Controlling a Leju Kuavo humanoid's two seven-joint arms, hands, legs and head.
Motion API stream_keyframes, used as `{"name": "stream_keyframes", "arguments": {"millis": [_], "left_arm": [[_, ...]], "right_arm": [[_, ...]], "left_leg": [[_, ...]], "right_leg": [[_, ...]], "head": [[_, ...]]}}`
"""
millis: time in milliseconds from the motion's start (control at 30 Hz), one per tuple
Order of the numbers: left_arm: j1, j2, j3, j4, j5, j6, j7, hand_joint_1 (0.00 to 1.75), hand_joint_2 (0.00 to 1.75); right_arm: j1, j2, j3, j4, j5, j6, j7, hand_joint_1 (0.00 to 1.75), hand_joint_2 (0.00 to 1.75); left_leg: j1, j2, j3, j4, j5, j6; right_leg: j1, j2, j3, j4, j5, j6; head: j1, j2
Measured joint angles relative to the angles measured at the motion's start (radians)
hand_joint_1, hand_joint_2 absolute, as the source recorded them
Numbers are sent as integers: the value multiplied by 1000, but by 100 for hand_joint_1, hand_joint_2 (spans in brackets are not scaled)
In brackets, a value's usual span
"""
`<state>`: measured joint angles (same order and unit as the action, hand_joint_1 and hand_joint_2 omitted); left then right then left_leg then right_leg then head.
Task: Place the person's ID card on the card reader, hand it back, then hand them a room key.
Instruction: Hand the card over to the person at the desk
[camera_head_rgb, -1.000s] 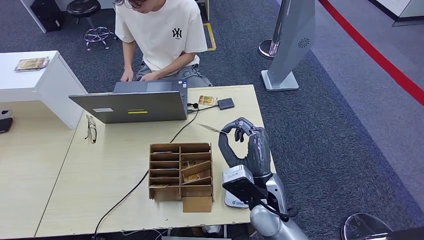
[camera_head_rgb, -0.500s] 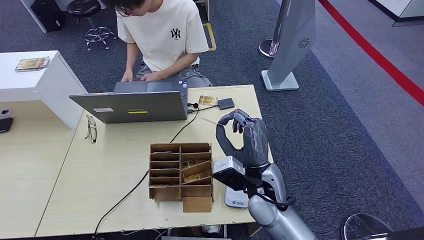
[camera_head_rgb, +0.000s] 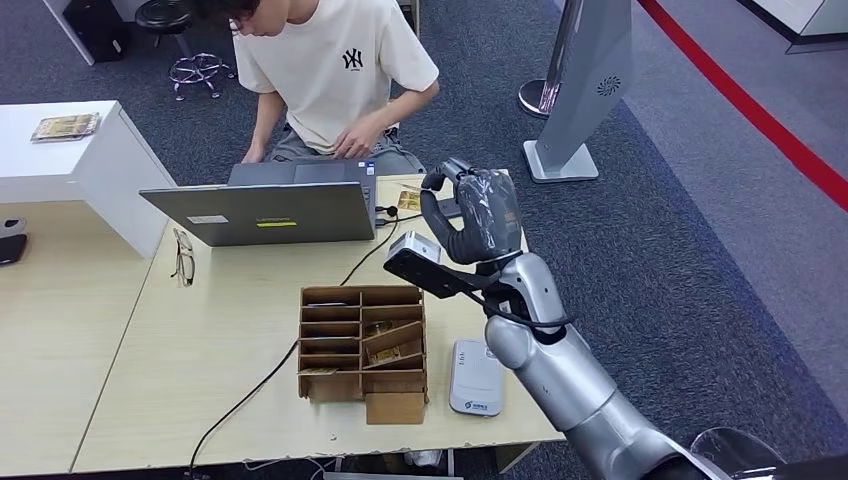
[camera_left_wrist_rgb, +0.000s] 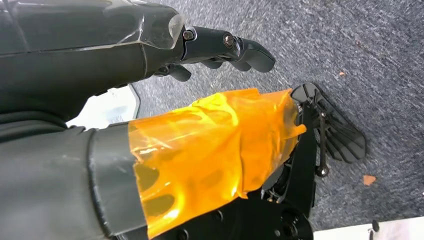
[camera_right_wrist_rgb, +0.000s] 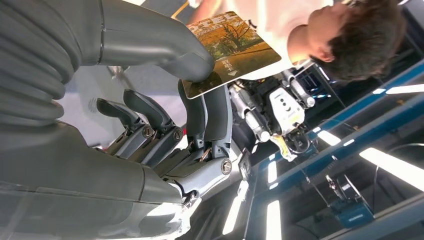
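My right hand (camera_head_rgb: 470, 215) is raised above the far right part of the desk, near the seated person (camera_head_rgb: 335, 70). In the right wrist view that hand (camera_right_wrist_rgb: 165, 125) pinches a card (camera_right_wrist_rgb: 230, 50) with an orange picture and hotel lettering between thumb and fingers, and the person's head is just beyond it. The white card reader (camera_head_rgb: 476, 377) lies flat at the desk's near edge with nothing on it. Another small orange card (camera_head_rgb: 412, 200) lies by the laptop. My left hand (camera_left_wrist_rgb: 150, 55) hangs over the carpet, its fingers slightly curled and holding nothing.
An open laptop (camera_head_rgb: 270, 210) stands between me and the person, whose hands are at its far edge. A cardboard organiser (camera_head_rgb: 362, 345) with several slots sits left of the reader. A black cable (camera_head_rgb: 270, 375) crosses the desk, and glasses (camera_head_rgb: 182, 255) lie to the left.
My right hand has risen and moved away from me toward the person, keeping the card. The card reader, hidden under my arm before, now shows. The person's arm has shifted.
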<state>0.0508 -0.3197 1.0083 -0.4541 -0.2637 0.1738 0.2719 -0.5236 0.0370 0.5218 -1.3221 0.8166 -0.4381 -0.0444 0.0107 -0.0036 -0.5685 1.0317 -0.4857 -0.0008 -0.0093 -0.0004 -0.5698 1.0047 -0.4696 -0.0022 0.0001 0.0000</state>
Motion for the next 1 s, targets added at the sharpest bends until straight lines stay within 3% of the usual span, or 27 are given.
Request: {"name": "stream_keyframes", "arguments": {"millis": [367, 1000], "left_arm": [[4, 0, 63, -4, -101, -33, -1, 0, 0], [-14, -8, 179, -8, -203, -52, -2, 0, 0]], "right_arm": [[-144, 18, 18, 219, 154, 9, 76, 175, 175], [-199, 40, 25, 435, 290, -38, 149, 175, 175]], "left_leg": [[0, 0, 0, 0, 0, 0], [0, 0, 0, 0, 0, 0]], "right_leg": [[0, 0, 0, 0, 0, 0], [0, 0, 0, 0, 0, 0]], "head": [[0, 0], [0, 0]]}}
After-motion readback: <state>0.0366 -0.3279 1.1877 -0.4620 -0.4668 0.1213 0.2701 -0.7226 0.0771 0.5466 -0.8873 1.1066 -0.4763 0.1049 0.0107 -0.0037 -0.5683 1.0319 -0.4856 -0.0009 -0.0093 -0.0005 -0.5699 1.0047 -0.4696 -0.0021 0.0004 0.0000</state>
